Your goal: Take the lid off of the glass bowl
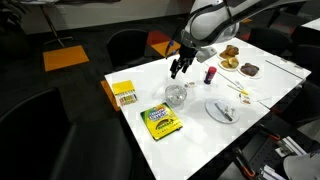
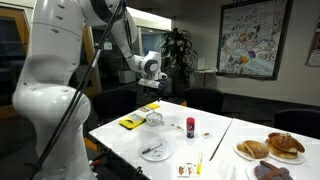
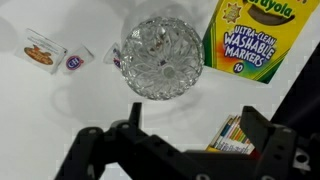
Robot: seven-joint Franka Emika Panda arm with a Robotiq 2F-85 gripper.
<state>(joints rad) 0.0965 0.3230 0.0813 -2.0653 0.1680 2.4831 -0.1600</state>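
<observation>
While the jaws hang spread above the desk [image 3: 60, 115], centre them over the lid [image 3: 162, 57], upper centre of the wrist view, before descending squarely.

- The glass bowl [image 1: 175, 95] stands on the table [image 1: 268, 92], with the lid [image 3: 162, 58] on it
- In the wrist view the marker box [image 3: 250, 40] lies just right of the bowl, with small packets [image 3: 40, 48] to its left
- In an exterior view the plate [image 1: 222, 110] with utensils lies right of the bowl, and a smaller box [image 1: 124, 93] lies left, near the table edge
- The gripper [image 1: 180, 68] hangs above the bowl, apart from it
</observation>
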